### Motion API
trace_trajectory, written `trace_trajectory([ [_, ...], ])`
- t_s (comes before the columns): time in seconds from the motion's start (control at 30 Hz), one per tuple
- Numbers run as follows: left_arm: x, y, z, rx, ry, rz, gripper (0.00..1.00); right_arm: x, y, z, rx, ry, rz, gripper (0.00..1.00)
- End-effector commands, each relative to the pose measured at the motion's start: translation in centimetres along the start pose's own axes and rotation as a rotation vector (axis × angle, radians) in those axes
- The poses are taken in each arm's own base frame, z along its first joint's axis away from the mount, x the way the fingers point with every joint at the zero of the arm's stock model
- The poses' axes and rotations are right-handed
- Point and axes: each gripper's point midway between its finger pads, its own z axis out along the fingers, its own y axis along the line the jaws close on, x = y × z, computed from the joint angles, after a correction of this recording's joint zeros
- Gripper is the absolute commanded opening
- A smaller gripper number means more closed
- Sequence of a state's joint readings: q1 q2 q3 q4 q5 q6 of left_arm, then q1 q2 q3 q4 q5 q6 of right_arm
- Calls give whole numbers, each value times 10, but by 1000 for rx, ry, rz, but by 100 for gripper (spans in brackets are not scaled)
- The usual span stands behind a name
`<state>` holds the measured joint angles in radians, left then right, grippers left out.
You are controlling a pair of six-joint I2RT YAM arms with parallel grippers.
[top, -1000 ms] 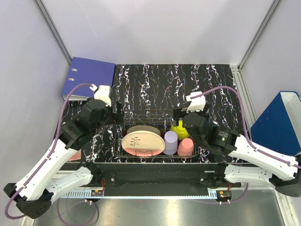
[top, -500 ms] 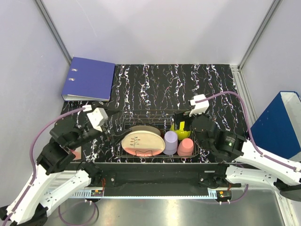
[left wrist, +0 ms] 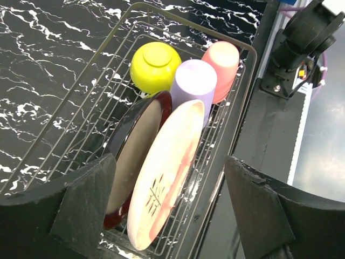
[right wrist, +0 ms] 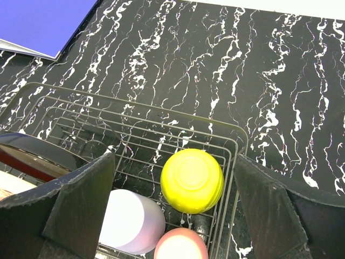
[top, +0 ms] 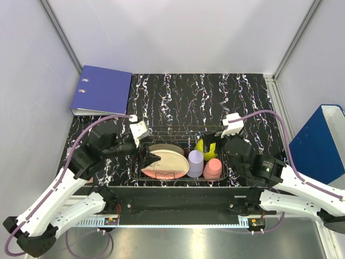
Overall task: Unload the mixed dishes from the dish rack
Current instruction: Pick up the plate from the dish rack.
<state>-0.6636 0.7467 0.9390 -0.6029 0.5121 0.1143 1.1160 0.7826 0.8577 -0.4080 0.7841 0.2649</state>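
The wire dish rack [top: 180, 131] holds all the dishes. The cream-pink plate [top: 168, 164] with the plant motif leans on the dark-red-rimmed plate [top: 161, 147] at the rack's left. The lavender cup [top: 195, 162] and pink cup [top: 213, 168] stand upside down beside them, with the yellow-green bowl [top: 202, 146] behind. My left gripper [top: 148, 159] is open and empty, its fingers straddling the plates' left edge [left wrist: 167, 172]. My right gripper [top: 211, 143] is open and empty, hovering over the upturned bowl [right wrist: 192, 181].
A blue binder [top: 102, 89] lies at the mat's far left corner. A blue box [top: 318, 143] stands off the table at the right. The black marbled mat [top: 215, 97] stretches behind the rack. Metal frame posts rise at both back corners.
My left gripper swung from left of the rack in over the plates. My right gripper drew back slightly and now sits over the bowl. The dishes have not moved.
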Motion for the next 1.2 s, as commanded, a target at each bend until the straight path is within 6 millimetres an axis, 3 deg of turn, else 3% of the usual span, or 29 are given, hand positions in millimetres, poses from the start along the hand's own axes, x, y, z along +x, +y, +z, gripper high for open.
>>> trace_trajectory([
  [0.0,-6,5,5,0,-31,86,83,-6,6,4,-1,-19,17,100],
  [0.13,-3,4,13,33,-16,102,77,-5,10,6,-10,-12,12,100],
  [0.2,2,4,18,47,-5,100,69,-3,11,8,-10,-8,10,100],
  [0.57,29,6,32,52,63,128,57,3,10,10,-2,-2,2,100],
  [0.73,35,7,40,71,90,115,45,5,10,12,4,1,-2,100],
  [1.17,59,5,56,101,163,86,35,9,7,10,9,1,2,100],
])
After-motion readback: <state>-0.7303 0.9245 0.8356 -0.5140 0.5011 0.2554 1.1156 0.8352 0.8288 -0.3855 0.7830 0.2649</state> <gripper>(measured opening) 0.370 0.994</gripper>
